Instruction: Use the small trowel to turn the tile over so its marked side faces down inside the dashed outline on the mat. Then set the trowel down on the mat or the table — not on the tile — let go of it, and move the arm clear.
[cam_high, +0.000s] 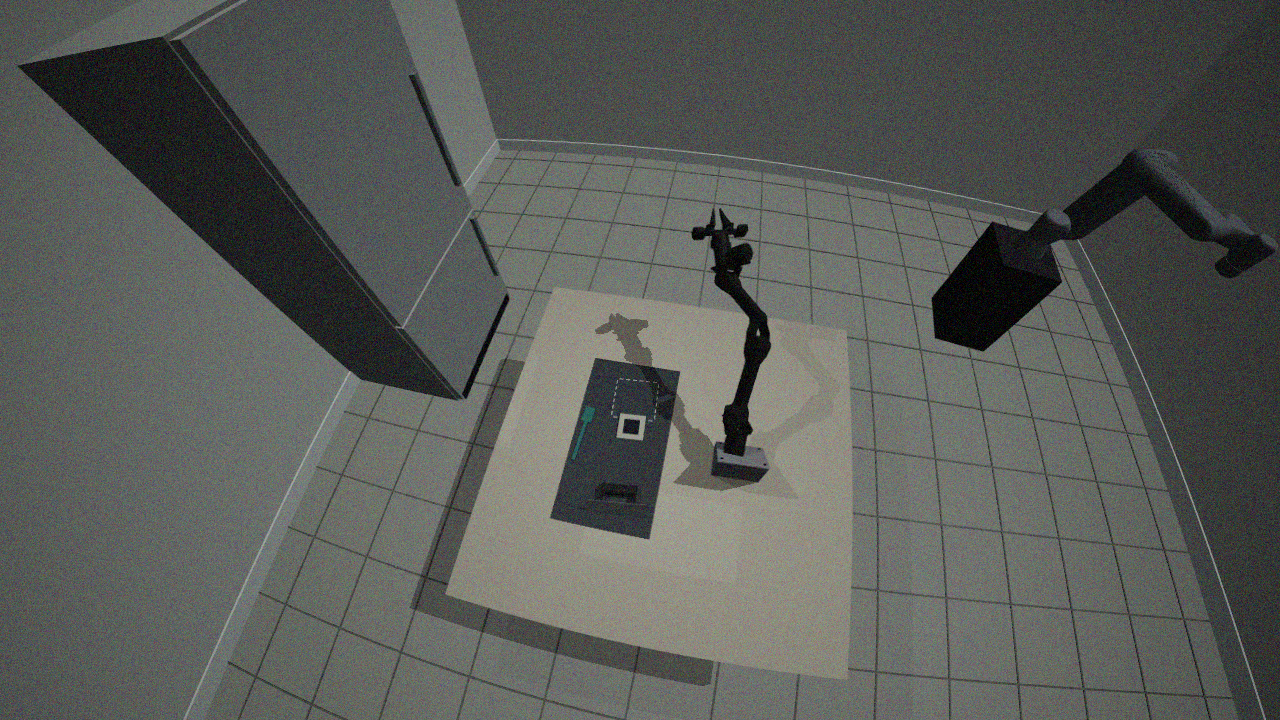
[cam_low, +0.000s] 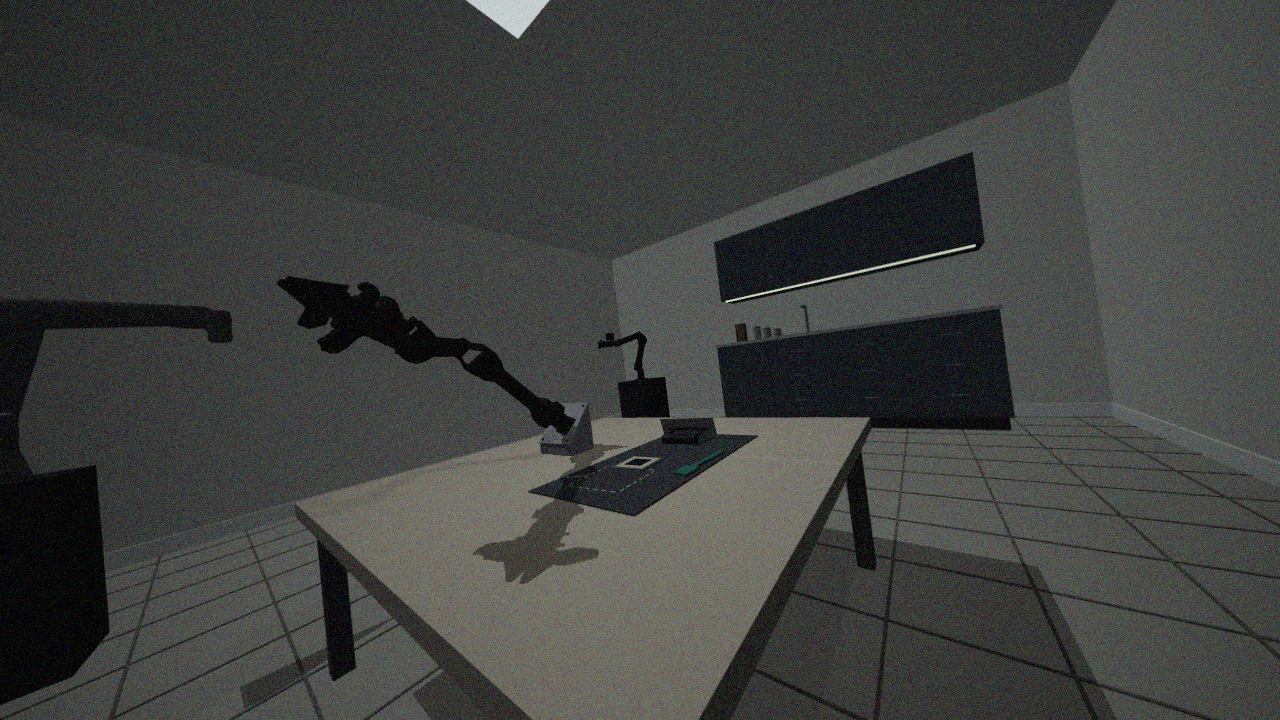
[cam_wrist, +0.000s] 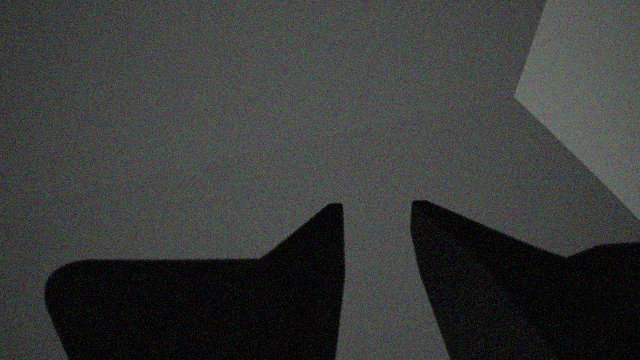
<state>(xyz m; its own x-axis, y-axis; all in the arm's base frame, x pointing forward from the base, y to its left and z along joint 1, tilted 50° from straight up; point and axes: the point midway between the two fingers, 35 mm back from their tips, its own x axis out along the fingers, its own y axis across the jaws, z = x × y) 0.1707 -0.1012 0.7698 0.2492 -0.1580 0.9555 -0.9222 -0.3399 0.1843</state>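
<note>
Trowel far below the raised hand
Hand (cam_high: 721, 228), nearly shut and empty, upper centre; trowel (cam_high: 582, 429) lies lengthwise, centre-left on mat (cam_high: 572, 501).

A tall grey fridge-like cabinet (cam_high: 295, 179) stands beside the beige table (cam_high: 760, 582); dark kitchen counter (cam_low: 863, 367) (small jars on top) lines the far wall.

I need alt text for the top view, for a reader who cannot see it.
A black robot arm reaches up and away from a beige table, its gripper holding nothing. On a dark mat lie a teal trowel and a white-framed tile, just outside the dashed outline.
</note>
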